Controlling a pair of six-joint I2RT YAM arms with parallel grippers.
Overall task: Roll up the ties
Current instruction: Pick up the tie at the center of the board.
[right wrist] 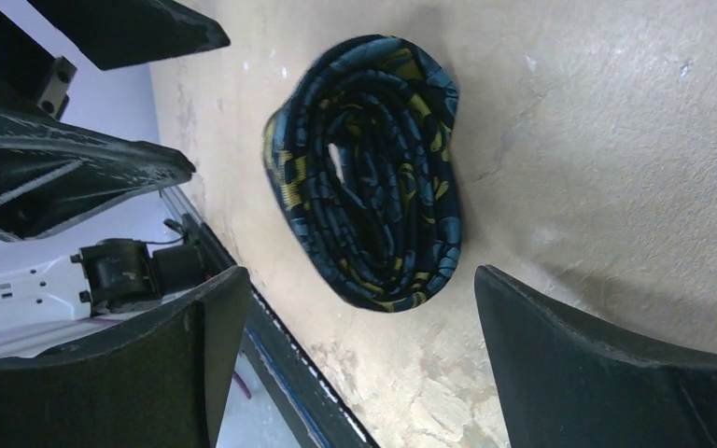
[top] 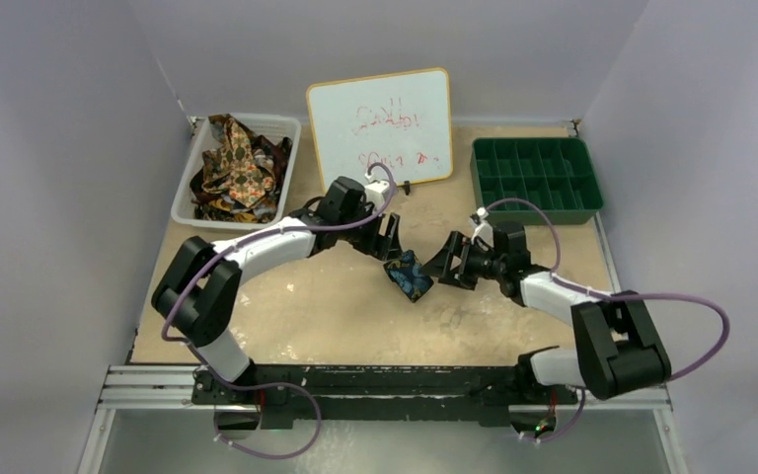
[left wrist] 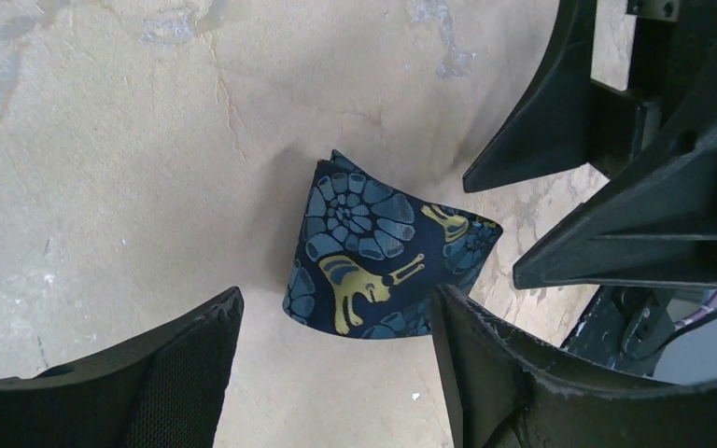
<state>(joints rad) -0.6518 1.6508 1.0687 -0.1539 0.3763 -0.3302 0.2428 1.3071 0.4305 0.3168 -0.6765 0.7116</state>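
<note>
1. In the middle of the rough beige table (top: 336, 316), the left gripper (top: 392, 245) and the right gripper (top: 447, 265) face each other, both with fingers spread.
2. Between them lies the rolled tie (top: 411, 277), an oval coil of navy fabric with blue and gold snails.

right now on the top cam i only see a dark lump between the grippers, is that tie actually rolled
observer: yes. The right wrist view shows the tie end-on, wound in a neat spiral.
operator: is the right gripper holding it
observer: no. The right gripper is open, its fingers spread wider than the tie and not pinching it.
operator: and the left one
observer: the left gripper is open too. One finger sits right at the tie's edge; I cannot tell if it touches.
</note>
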